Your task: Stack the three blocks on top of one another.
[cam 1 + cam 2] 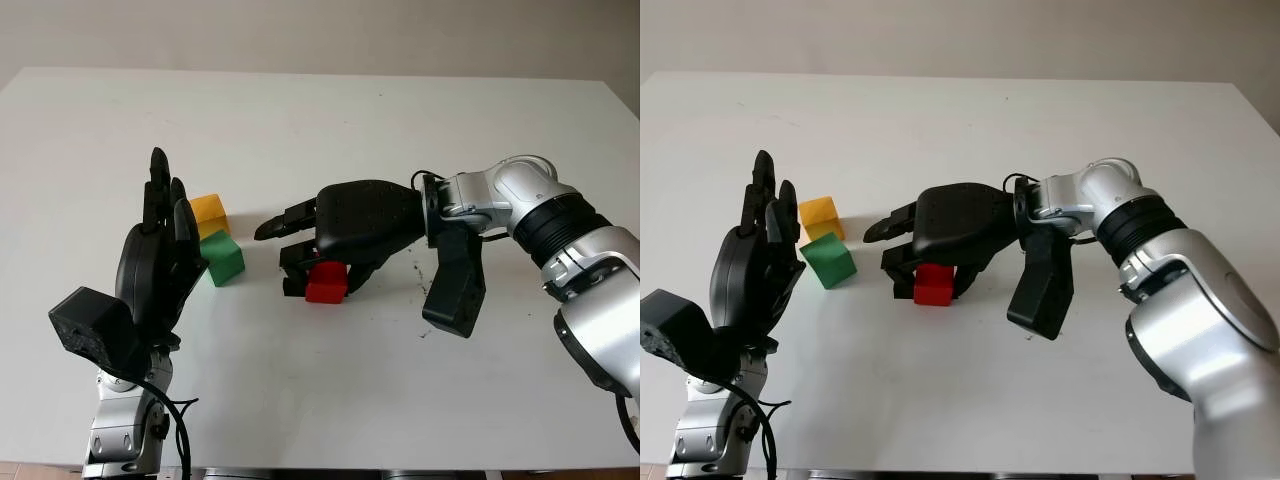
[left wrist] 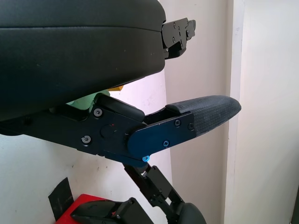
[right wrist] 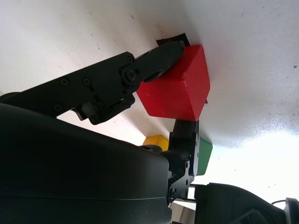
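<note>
The right hand (image 1: 330,245) reaches over the middle of the white table (image 1: 330,110), its fingers (image 3: 159,58) clamped on the red block (image 1: 326,282), which sits on the tabletop. Left of it the green block (image 1: 222,258) sits just in front of the yellow block (image 1: 209,212), seemingly touching. The left hand (image 1: 160,255) is open, held upright near those two blocks
</note>
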Available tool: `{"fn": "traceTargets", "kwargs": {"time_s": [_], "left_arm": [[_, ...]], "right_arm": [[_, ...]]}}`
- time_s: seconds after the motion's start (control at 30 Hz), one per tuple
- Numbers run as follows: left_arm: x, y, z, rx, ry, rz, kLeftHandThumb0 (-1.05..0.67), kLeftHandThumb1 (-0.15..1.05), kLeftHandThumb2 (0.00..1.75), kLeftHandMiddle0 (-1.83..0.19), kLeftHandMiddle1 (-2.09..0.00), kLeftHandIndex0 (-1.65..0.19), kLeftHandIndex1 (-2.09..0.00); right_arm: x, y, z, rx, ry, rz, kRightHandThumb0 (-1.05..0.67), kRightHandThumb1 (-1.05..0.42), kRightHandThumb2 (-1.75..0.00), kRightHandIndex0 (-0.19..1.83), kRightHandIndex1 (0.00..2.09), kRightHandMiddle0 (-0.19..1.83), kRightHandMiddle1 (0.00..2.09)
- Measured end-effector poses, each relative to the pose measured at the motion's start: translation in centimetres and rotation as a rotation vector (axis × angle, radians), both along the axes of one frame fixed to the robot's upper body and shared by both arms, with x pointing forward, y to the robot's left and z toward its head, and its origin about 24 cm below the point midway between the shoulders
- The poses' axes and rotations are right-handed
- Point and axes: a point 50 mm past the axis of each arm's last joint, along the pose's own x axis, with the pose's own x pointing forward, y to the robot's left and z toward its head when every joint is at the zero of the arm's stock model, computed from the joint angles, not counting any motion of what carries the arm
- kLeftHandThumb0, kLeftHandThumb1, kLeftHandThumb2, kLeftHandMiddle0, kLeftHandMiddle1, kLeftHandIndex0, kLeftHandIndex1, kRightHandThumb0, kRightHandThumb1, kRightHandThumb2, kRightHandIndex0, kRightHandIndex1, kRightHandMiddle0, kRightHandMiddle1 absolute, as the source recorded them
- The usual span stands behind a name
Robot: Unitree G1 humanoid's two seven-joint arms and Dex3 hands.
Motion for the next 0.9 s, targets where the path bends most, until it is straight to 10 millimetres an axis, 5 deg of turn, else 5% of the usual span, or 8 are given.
{"fn": "traceTargets", "kwargs": {"time_s": [0.2,0.33,0.43,0.6,0.7,0.9], "left_arm": [[0.0,0.0,0.0,0.0,0.001,0.0,-0.74,1.05,0.73,0.19,0.0,0.19,0.0],[0.0,0.0,0.0,0.0,0.001,0.0,-0.74,1.05,0.73,0.19,0.0,0.19,0.0],[0.0,0.0,0.0,0.0,0.001,0.0,-0.74,1.05,0.73,0.19,0.0,0.19,0.0],[0.0,0.0,0.0,-0.002,0.0,-0.002,-0.74,1.05,0.72,0.19,0.0,0.19,0.0],[0.0,0.1,0.0,-0.002,-0.001,-0.003,-0.74,1.05,0.72,0.19,0.0,0.19,0.0],[0.0,0.2,0.0,-0.002,-0.002,0.0,-0.74,1.05,0.7,0.19,0.0,0.19,0.0]], "right_arm": [[0.0,0.1,0.0,0.003,0.002,0.0,-0.43,-0.97,-0.06,0.25,0.04,0.36,1.46],[0.0,0.0,-0.5,-0.012,-0.018,0.01,-0.34,-1.02,-0.06,0.08,0.02,0.04,0.84],[0.0,-0.1,-0.8,-0.02,-0.026,0.021,-0.33,-1.03,-0.05,0.0,0.02,-0.01,0.6],[0.2,-0.6,-0.7,-0.016,-0.042,0.006,-0.49,-1.0,-0.05,-0.18,0.01,-0.18,0.31],[0.4,-1.4,-0.1,-0.019,-0.065,-0.025,-0.78,-0.92,-0.04,-0.19,0.0,-0.19,0.15],[0.7,-2.8,2.5,-0.014,-0.084,-0.125,-0.87,-0.91,-0.05,-0.19,0.0,-0.19,0.0]]}}
